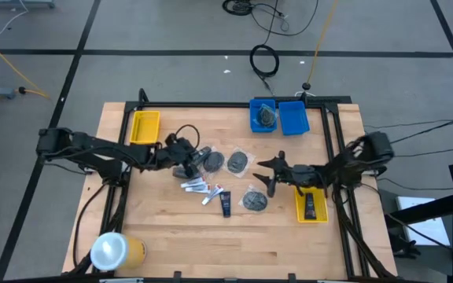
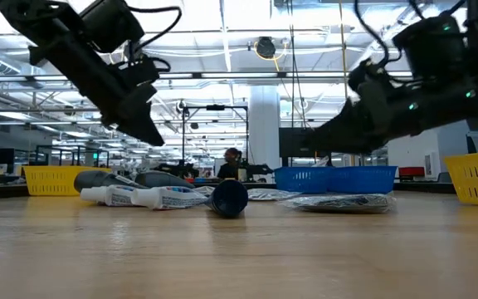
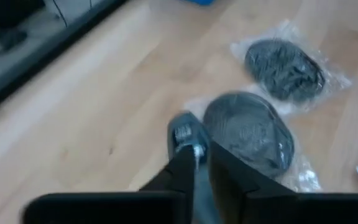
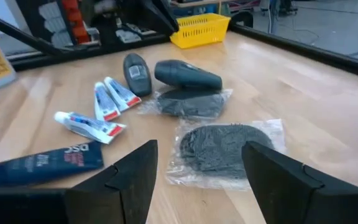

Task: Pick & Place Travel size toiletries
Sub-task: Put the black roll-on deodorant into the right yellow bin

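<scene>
Left gripper [image 3: 196, 163], fingers nearly together, hovers over a small dark grey plastic mini bottle [image 3: 185, 134] near the worktop's middle. Right gripper [image 4: 197, 171], fingers spread apart, hovers over a round grey disc in a clear bag [image 4: 219, 149] lying directly ahead near the worktop's middle, with the right arm nearer it.

A: Where does the high view sit?
B: Overhead, looking straight down on the whole worktop [image 1: 234, 236] and the floor around it.

A: And the low view?
B: At worktop height, facing level across the wood into the room behind.

A: The wrist views?
B: Each looks forward past its own gripper, close to the surface. The right one is the nearer.

A: What do they share?
B: The bagged grey disc [image 1: 237, 161] [image 3: 284, 67] and the white tubes [image 2: 135, 196] [image 4: 89, 126] mid-worktop.
</scene>
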`<state>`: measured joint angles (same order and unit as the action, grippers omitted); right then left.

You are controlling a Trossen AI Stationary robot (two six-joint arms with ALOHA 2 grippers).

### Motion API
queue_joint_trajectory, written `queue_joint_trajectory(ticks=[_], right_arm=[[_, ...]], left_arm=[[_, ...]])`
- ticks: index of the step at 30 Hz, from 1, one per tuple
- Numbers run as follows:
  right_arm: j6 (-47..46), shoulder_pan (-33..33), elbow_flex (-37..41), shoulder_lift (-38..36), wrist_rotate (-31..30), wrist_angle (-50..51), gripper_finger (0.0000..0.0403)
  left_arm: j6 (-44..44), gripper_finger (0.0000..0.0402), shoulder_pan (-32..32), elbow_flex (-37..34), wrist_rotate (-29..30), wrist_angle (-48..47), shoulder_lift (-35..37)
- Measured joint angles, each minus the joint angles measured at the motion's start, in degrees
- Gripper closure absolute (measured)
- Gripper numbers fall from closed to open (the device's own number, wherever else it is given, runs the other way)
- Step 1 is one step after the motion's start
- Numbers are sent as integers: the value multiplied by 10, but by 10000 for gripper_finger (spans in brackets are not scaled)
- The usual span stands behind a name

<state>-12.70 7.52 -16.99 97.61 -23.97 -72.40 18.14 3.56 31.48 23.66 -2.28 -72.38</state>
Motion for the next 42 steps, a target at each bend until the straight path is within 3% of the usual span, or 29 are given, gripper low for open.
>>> queue_joint_trajectory(ticks=[5,10,15,19,22,29,37,42], right_arm=[[-1,0,-57,94,0,-7,177],[10,0,-116,166,2,-7,177],[14,1,-137,198,3,-6,177],[14,1,-136,203,2,-7,177],[14,1,-135,202,1,-7,177],[13,1,-135,202,1,-6,177],[12,1,-135,202,1,2,177],[12,1,-135,202,0,7,177]], left_arm=[[7,236,7,0,-52,16,-40],[68,111,13,0,-42,40,-98],[133,46,17,0,-37,48,-149],[135,60,17,0,-37,93,-188],[124,100,17,0,-37,132,-204],[116,207,26,0,-37,127,-193],[120,199,41,0,-26,43,-128],[131,164,61,56,26,-165,-33]])
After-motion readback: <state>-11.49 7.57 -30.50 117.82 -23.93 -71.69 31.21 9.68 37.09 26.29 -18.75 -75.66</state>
